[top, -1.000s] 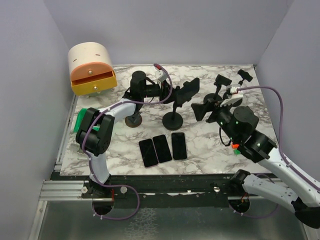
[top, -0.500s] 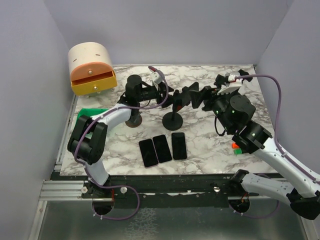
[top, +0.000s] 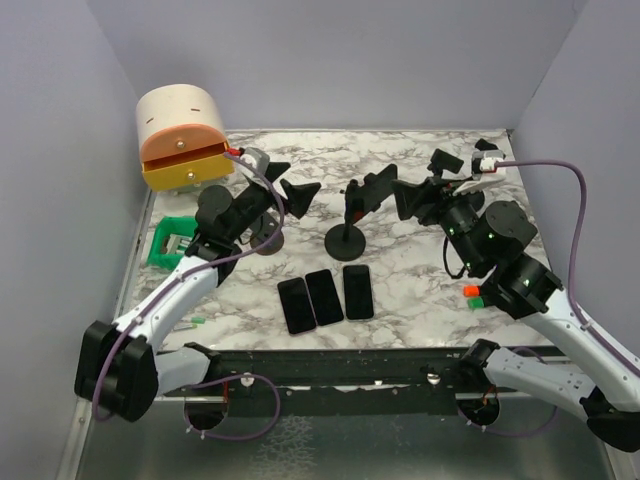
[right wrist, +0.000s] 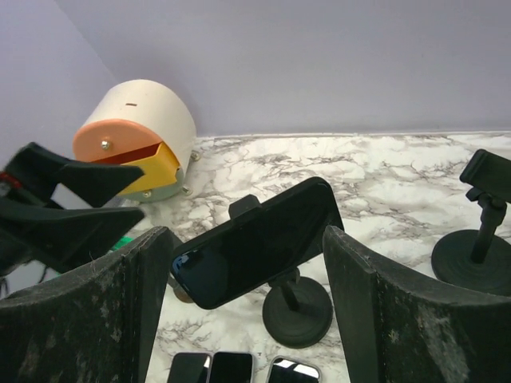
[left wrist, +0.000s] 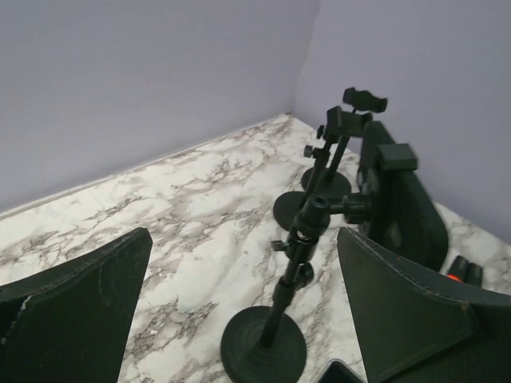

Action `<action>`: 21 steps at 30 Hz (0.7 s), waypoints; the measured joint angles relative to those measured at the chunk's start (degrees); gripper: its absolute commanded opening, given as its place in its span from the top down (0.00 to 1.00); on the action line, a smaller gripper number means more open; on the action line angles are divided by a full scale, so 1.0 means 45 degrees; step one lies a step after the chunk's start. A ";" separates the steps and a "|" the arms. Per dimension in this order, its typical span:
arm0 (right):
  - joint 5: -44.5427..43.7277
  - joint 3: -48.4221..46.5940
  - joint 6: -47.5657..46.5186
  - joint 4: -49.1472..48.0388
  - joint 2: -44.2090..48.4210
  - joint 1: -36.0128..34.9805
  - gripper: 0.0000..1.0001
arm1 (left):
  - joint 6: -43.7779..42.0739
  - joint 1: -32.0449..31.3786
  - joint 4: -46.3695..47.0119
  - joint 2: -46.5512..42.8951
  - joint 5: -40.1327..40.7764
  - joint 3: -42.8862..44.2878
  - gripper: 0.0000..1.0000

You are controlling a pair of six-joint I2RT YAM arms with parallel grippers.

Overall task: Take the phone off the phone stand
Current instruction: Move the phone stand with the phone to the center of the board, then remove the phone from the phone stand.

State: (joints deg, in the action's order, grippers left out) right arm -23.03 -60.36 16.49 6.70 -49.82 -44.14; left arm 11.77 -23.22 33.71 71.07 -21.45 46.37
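The black phone (top: 377, 188) sits tilted in the clamp of the middle phone stand (top: 347, 238). In the right wrist view the phone (right wrist: 255, 239) lies crosswise between my right gripper's open fingers (right wrist: 375, 311), its ends level with their tips; contact cannot be told. My right gripper (top: 410, 200) is just right of the phone. My left gripper (top: 287, 183) hangs open to the left of the stand, apart from it. The left wrist view shows the stand's stem (left wrist: 297, 259) and the phone's edge (left wrist: 399, 199) beyond the left gripper (left wrist: 243, 263).
Three phones (top: 324, 296) lie flat in a row in front of the stand. A second stand base (top: 268, 240) is under the left arm, and more stands (top: 445, 160) are at the back right. A drawer box (top: 183, 135) stands back left, with a green item (top: 168, 240) by the left edge.
My left gripper opened wide and drew back to the left, away from the stand. My right gripper rose a little, still open just right of the phone.
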 measured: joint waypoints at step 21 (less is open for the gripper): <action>0.0588 0.0753 0.4736 0.0874 0.0675 0.0000 0.16 | 0.0461 -0.3036 -0.2186 -0.0646 -0.0704 0.1423 0.15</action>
State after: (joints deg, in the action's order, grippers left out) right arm -20.38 -56.97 37.80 10.63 -46.78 -44.14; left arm 13.85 -36.88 23.88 68.16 -24.62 52.77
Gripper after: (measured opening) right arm 0.838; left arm 0.930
